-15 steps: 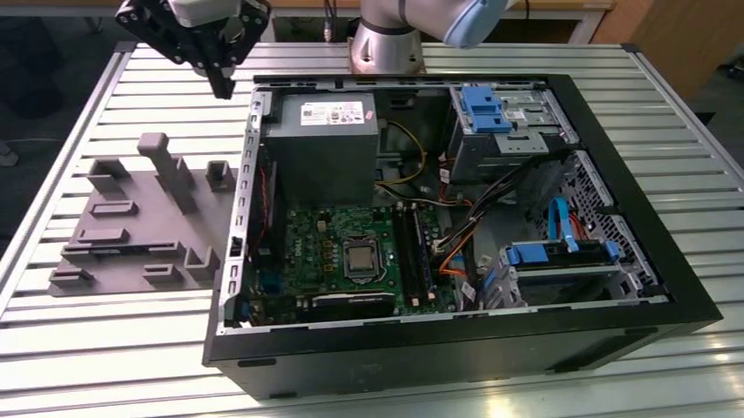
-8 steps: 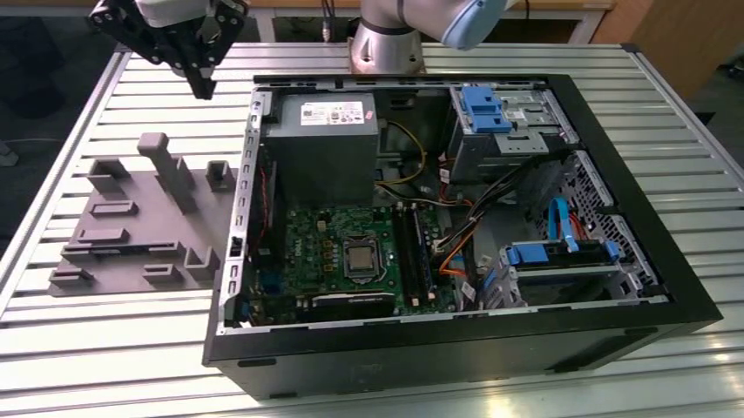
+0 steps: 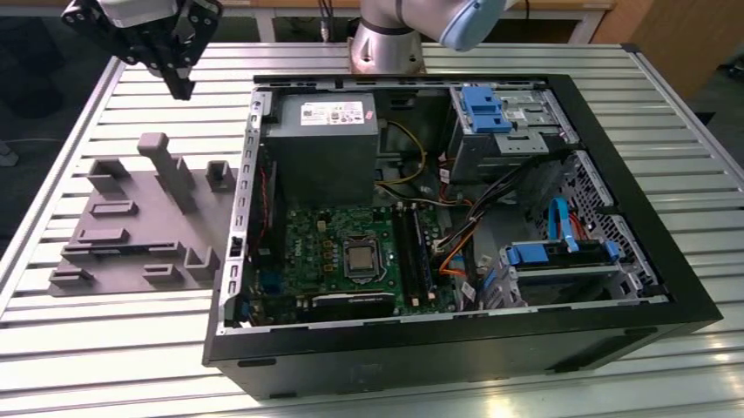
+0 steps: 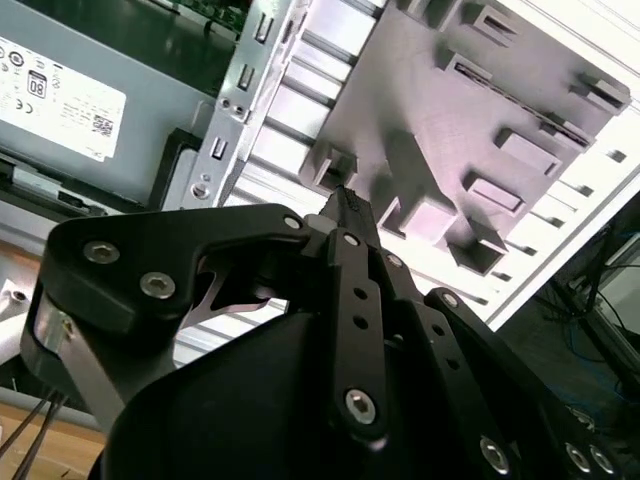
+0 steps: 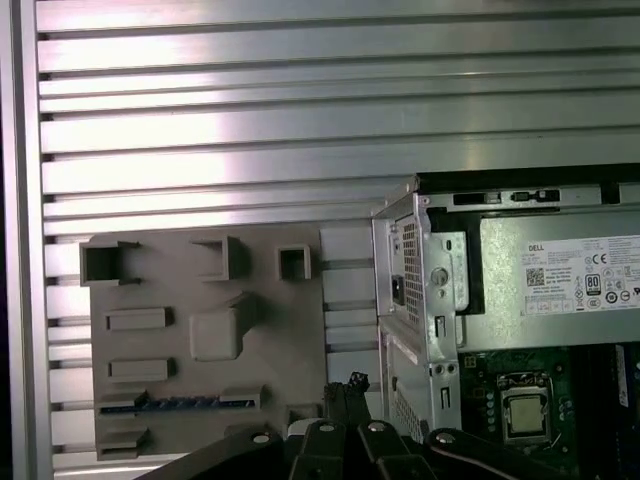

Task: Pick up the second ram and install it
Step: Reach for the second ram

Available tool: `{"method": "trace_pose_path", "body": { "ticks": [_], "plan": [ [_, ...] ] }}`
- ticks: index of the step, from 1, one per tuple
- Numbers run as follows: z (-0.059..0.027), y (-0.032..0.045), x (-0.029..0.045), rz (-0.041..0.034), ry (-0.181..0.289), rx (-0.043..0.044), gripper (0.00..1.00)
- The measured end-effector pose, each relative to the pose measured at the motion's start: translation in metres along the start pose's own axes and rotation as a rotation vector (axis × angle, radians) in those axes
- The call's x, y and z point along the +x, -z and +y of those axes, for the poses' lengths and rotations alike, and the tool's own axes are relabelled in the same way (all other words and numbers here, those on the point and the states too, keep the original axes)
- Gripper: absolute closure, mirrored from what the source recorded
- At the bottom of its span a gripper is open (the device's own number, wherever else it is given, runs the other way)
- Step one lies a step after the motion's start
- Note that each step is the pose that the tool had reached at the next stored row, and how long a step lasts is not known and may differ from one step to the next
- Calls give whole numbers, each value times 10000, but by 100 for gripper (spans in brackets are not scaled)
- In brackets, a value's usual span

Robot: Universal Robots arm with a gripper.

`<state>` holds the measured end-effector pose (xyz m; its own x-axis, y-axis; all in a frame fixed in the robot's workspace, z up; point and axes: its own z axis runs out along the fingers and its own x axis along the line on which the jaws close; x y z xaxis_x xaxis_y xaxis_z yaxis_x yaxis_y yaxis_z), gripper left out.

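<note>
Gripper [image 3: 180, 89] hangs high over the table [image 3: 117, 348], apart from the grey tray [image 3: 128, 218]. Second wrist view shows the jaws pinched together, holding nothing. First wrist view shows the memory stick [image 5: 180, 402] lying in a tray slot.

The second ram [image 5: 180, 402] is showing in the first wrist view as a thin, dark, bluish-tinted strip. It is standing on its long edge in the grey holder tray [image 5: 290, 340], sitting between two low blocks [image 5: 245, 398].
</note>
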<state>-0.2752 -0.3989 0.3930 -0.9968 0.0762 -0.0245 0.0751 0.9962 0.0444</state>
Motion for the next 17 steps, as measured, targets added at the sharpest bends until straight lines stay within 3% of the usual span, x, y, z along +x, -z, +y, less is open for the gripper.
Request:
{"method": "trace_pose_path", "body": {
  "ticks": [10, 17],
  "plan": [
    [-17, 5, 219, 0, 0, 0, 89],
    [-18, 6, 234, 1, 0, 1, 89]
  ]
}}
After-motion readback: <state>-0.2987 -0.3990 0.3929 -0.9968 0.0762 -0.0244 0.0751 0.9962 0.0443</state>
